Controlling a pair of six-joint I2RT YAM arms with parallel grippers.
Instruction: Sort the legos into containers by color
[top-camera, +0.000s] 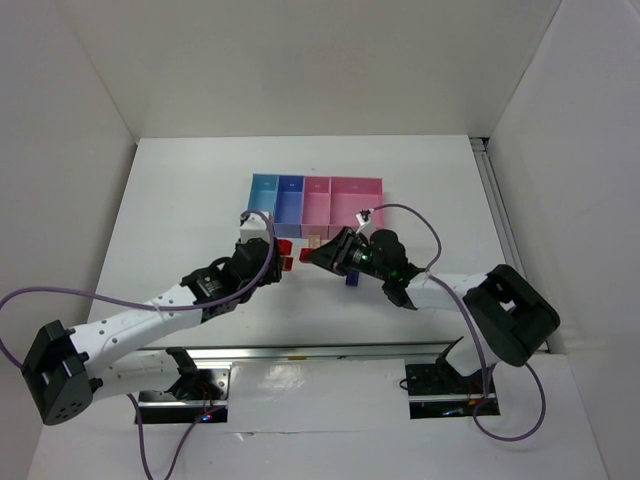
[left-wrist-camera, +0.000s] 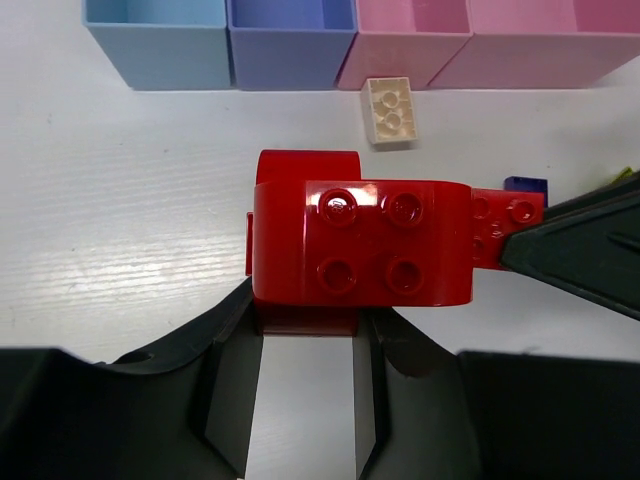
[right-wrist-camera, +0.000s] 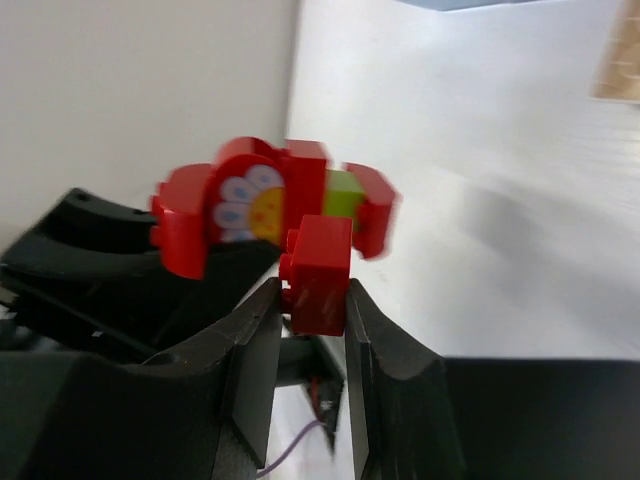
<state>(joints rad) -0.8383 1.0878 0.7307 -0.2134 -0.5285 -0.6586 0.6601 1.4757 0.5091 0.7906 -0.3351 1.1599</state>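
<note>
**Both arms on red bricks in front of the bins**

From the top camera I see the left arm and right arm meeting nose to nose just on the near side of the bin row. There is only a speck of red between them, so that view tells me little about either grip.

The left wrist camera fills that in. My left jaws are closed narrow on the underside of the red cluster, whose four studs face the lens. A black finger of the right arm comes in from the right edge, over a small red brick pulled free of the cluster. Beyond lie the tan brick, close to the narrow pink bin, and the dark blue brick, both on the bench. The light blue bin, darker blue bin and wider pink bin complete the row.

The right wrist camera, though blurred, shows what neither of the others does. The cluster has a printed flower face and a yellow-green brick wedged among the red. My right jaws pinch the small red brick from both sides.
</note>
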